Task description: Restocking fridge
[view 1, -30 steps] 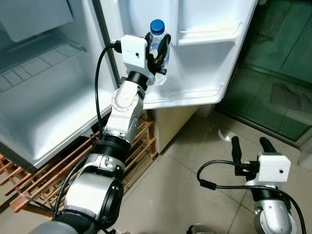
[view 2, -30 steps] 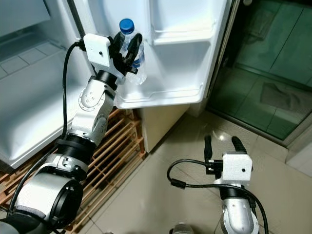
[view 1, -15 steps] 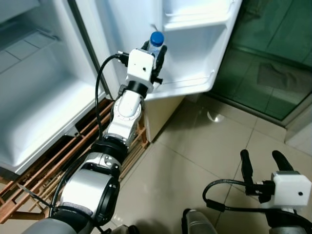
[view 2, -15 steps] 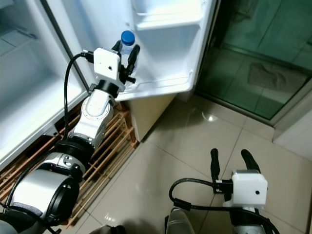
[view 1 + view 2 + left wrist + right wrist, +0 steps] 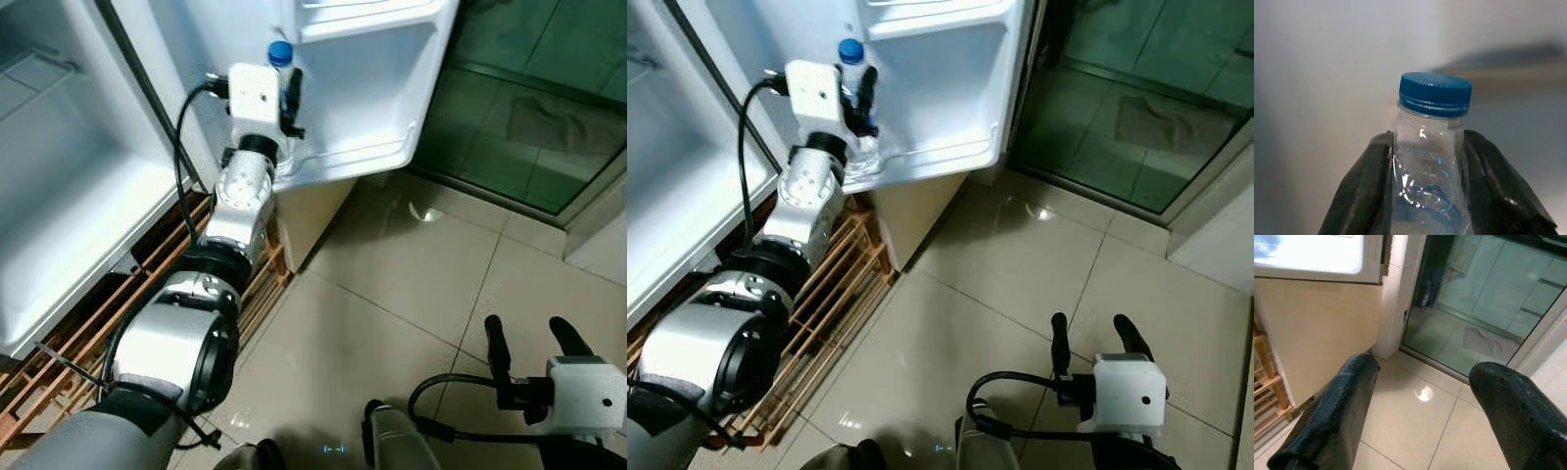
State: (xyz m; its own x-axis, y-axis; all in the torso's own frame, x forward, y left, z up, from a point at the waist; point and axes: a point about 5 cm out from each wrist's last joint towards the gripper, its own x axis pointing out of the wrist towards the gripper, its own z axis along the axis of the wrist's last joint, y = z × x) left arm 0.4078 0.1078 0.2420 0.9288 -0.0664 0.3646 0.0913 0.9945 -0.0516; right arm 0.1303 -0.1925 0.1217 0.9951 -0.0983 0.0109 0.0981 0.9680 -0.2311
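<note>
Fridge door (image 5: 950,88) hangs open ahead of the robot, its white inner side facing the camera, and the bottle is at the left end of its lowest shelf. Nearest the robot, glossy beige floor tiles (image 5: 392,323) spread underfoot, catching a small bright reflection. To the left, a slatted wooden rack (image 5: 828,279) sits low on the floor beneath the fridge. To the right and farther off, a glass sliding door (image 5: 534,108) with a greenish tint closes off another tiled space.

The fridge cavity (image 5: 69,186) stands open on the far left, white inside. On the door, the lowest shelf (image 5: 940,152) is a white tray with a raised front lip, and a second shelf (image 5: 367,10) runs above it.

The water bottle (image 5: 1431,161), clear plastic with a blue cap (image 5: 280,52), stands upright at the hinge end of the lowest shelf, its base hidden behind the gripper and the shelf lip.

The left gripper (image 5: 860,98) reaches up to that shelf, and in the left wrist view its two black fingers (image 5: 1359,191) press against either side of the bottle just under the neck, clamped on it. The right gripper (image 5: 529,338) hangs low over the tiles, well apart from the fridge, its fingers (image 5: 1337,416) spread wide with nothing between them.
</note>
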